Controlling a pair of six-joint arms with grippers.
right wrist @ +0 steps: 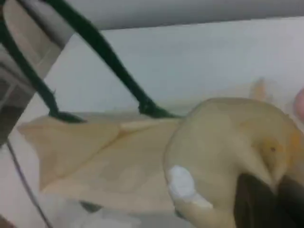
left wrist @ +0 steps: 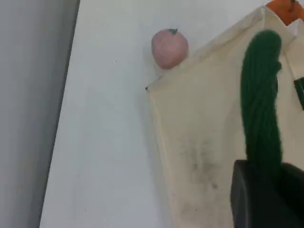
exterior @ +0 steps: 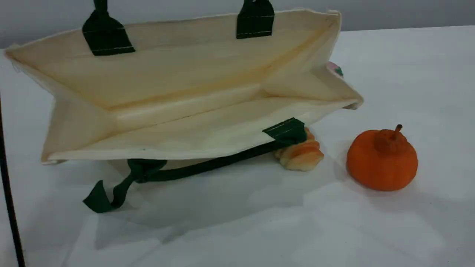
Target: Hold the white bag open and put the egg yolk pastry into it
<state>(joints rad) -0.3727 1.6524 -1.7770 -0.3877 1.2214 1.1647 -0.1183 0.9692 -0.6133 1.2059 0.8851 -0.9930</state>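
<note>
White tabletop (exterior: 408, 230): left gripper (left wrist: 266, 194) clenched on the white bag (exterior: 193, 126)'s green handle (left wrist: 260, 95), holding it open; right gripper (right wrist: 266, 199) grasping the egg yolk pastry (right wrist: 228, 147), which next needs lowering into the mouth at frame centre.

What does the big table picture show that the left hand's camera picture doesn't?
Only the scene view shows the white bag's open inside, the ridged bread loaf under its lower handle, and the whole orange pumpkin.

Only the left wrist view shows the left hand shut on the bag's green handle, and the whole pink ball.

Both show the bag, its handles and the white table.
</note>
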